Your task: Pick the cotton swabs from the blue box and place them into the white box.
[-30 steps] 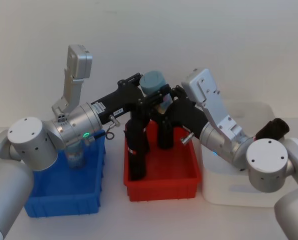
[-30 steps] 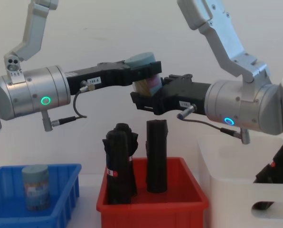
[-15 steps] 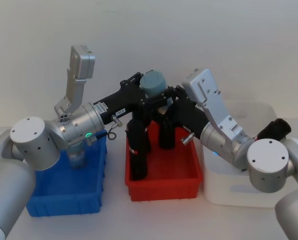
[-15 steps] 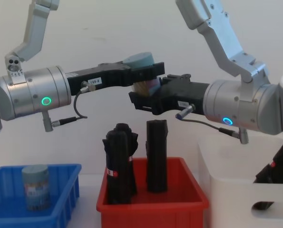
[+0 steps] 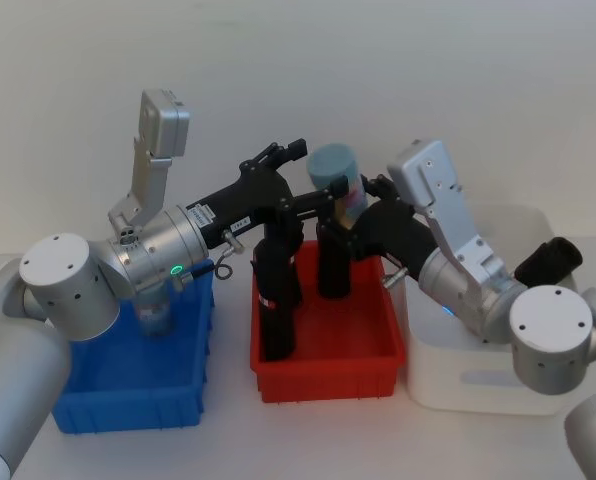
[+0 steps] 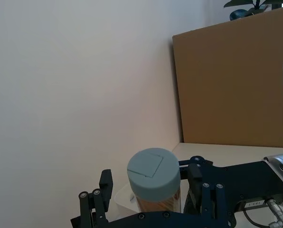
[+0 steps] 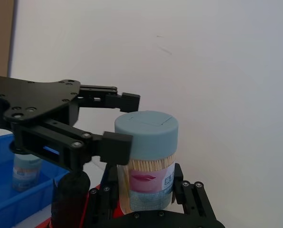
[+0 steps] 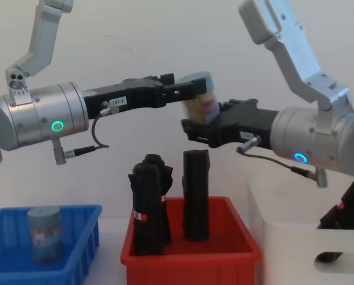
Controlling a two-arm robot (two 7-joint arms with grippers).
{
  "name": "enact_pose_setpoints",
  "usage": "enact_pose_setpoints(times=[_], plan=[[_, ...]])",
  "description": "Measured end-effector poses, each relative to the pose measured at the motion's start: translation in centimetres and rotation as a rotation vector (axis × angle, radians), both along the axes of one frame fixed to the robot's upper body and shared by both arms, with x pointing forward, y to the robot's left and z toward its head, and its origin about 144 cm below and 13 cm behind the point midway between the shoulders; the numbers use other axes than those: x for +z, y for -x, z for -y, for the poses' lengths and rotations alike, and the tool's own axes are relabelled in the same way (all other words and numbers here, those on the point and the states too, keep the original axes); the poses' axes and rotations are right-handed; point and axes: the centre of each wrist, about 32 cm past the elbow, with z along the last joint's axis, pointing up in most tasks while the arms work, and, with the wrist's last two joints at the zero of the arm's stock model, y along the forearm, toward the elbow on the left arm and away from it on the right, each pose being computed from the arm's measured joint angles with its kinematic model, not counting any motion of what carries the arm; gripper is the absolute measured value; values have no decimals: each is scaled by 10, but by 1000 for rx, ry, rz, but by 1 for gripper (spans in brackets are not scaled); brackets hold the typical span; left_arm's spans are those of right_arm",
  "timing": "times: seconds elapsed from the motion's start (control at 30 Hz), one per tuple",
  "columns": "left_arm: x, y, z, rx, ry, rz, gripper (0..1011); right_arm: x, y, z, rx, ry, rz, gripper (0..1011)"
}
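Above red bin (image 5: 323,350), swab jar (image 5: 338,182) pinched in right fingers (image 8: 196,126), apparently clear of spread left fingers (image 8: 178,90)

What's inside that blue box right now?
One cotton swab jar stands upright in the blue box. In the head view, the left arm covers part of the box's floor.

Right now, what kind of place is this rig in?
Probably a lab or test bench: blue box, red bin and white box lined up against a bare white wall, cardboard box beside it.
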Motion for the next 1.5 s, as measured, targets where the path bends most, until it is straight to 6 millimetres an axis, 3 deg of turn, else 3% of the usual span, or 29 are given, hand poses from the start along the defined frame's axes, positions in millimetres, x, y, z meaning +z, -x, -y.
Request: enact_pose_setpoints(times=[0.8,1.5], plan=[[0,0,0,1,0,0,1004,-26,14,48,-333,-183,-57,646],[0,0,0,1,0,0,1004,-31,12,58,-440,-393,-216,646]])
